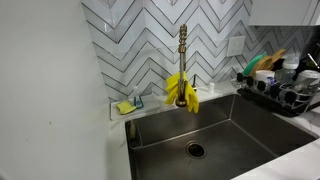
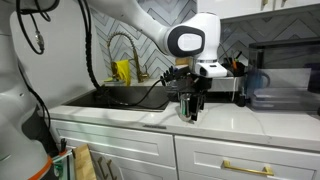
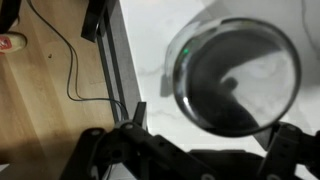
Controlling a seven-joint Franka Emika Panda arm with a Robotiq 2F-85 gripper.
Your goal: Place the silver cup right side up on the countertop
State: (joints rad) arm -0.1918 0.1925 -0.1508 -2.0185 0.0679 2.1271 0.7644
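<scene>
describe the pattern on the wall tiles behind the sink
The wall tiles form a pale white-grey chevron zigzag with darker lines, clearest in an exterior view.

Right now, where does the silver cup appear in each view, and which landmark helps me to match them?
In an exterior view, showing the sink: not in it.
In an exterior view: silver cup at centre, under the open hand, on the countertop, hard to make out.
Wrist view: cup upper right, round opening toward the camera.
Shared landmark: the yellow gloves on the faucet, in both exterior views.
</scene>
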